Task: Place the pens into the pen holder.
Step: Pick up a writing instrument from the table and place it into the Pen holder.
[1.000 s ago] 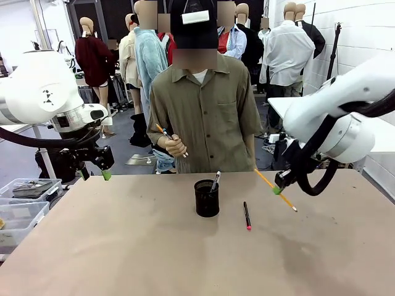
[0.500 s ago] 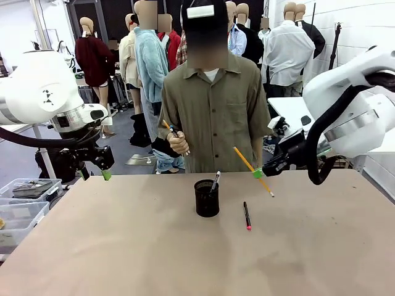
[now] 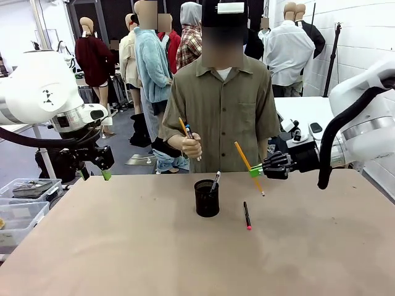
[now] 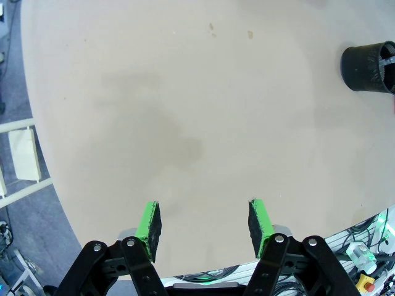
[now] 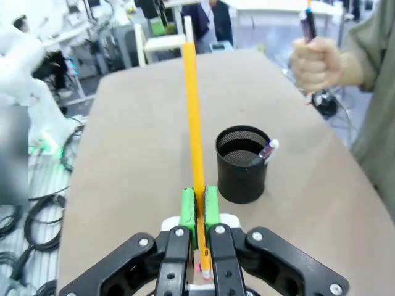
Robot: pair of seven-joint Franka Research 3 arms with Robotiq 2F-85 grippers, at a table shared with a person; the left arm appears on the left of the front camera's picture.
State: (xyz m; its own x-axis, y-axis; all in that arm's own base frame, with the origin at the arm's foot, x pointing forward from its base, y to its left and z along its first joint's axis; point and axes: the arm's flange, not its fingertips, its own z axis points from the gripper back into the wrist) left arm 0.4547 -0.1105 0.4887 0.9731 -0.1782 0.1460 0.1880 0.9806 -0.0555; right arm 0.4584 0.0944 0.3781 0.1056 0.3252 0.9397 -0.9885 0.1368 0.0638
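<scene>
Yellow pen [image 3: 248, 166] up in the air at centre right of the front view, slanting, pinched tight between the green pads of the right gripper [image 3: 255, 172], just up and right of the pen holder [image 3: 207, 198]. That black mesh cup stands mid-frame on the table [image 3: 123, 246], one silver pen [image 3: 215, 181] leaning out of it. A black pen [image 3: 247, 216] with a red tip lies flat just right of the cup. Behind it, the person's hand [image 3: 192, 147] grips an orange pen [image 3: 182, 126] and a blue pen [image 3: 187, 129]. Far left, the left gripper [image 4: 203, 209] hangs spread wide over the tabletop, holding nothing.
</scene>
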